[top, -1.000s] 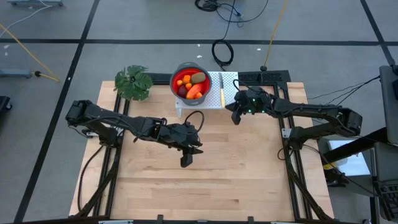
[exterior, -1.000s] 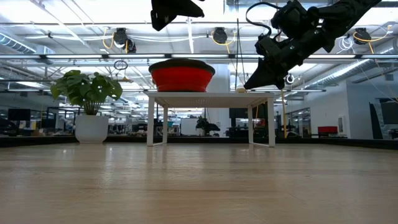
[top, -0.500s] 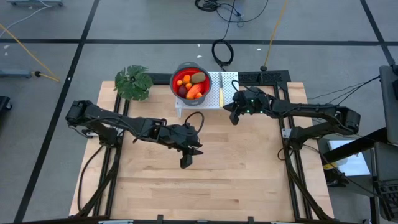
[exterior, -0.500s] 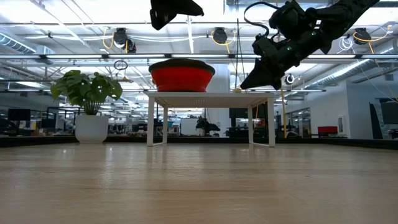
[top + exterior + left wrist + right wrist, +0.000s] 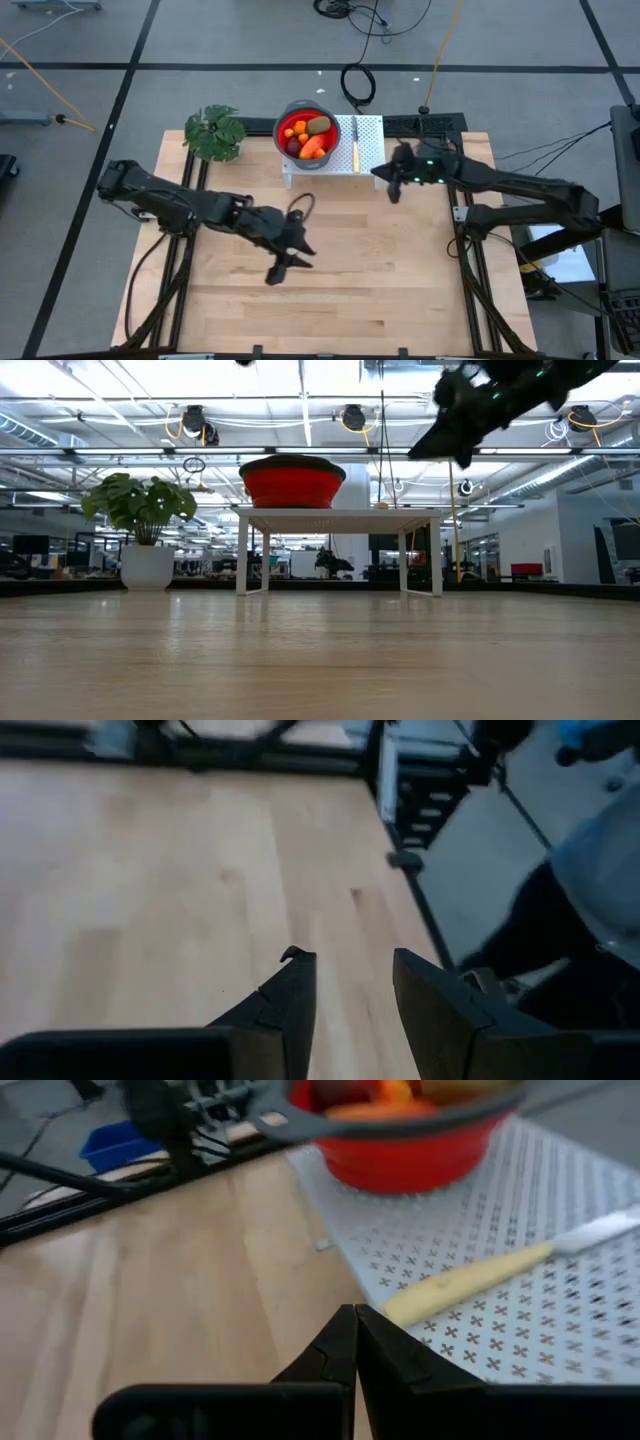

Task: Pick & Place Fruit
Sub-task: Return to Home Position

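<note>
arms (image 5: 190, 205): black, jointed | fingers (image 5: 282, 1010): dark, tapered | cable (image 5: 302, 204): black, looped

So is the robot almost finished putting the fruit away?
Nearly. The fruit sits in the red bowl on the shelf, the knife beside it. The open left hand and shut right hand hold nothing. Only parking them looks left.

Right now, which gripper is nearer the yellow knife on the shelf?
Right. The right gripper hangs just off the shelf corner, close to the yellow knife; the left gripper is far off over the middle of the table.
</note>
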You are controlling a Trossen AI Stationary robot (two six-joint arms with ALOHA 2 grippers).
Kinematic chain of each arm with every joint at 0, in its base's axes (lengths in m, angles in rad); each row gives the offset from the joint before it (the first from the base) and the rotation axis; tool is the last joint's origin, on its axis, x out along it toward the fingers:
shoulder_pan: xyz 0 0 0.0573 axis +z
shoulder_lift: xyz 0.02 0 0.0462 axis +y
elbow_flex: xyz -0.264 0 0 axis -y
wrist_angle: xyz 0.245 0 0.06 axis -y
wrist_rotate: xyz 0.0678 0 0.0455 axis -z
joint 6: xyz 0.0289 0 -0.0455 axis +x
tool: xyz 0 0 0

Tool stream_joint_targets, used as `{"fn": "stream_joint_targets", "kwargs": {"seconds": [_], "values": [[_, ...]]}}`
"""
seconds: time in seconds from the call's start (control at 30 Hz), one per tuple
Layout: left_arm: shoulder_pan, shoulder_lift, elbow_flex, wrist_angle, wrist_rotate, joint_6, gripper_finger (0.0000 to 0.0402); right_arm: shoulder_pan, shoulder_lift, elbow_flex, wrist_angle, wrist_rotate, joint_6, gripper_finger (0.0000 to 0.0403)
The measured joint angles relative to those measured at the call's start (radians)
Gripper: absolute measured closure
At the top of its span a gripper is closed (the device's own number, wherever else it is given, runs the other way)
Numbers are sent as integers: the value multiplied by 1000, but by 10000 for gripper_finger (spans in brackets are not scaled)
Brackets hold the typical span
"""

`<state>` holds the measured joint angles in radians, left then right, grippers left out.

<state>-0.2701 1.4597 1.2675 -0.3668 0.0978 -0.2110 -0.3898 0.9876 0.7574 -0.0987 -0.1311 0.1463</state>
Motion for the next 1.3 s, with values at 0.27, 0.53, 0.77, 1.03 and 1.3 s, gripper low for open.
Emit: {"fn": "stream_joint_targets", "kwargs": {"seconds": [0.27, 0.53, 0.77, 1.03, 1.3], "values": [[-14, -194, -100, 29, -115, 78, 266, 5, -281, 1, -129, -32, -31, 403], [-12, -415, -292, 97, -126, 70, 266, 6, -430, 1, -218, -109, -28, 403], [-12, -618, -477, 143, -153, 45, 266, 6, -518, 1, -308, -109, -28, 403], [-11, -812, -651, 165, -212, 43, 266, 6, -579, 1, -465, -110, 40, 403], [-11, -991, -819, 234, -253, 37, 266, 6, -600, -55, -436, -109, 81, 403]]}}
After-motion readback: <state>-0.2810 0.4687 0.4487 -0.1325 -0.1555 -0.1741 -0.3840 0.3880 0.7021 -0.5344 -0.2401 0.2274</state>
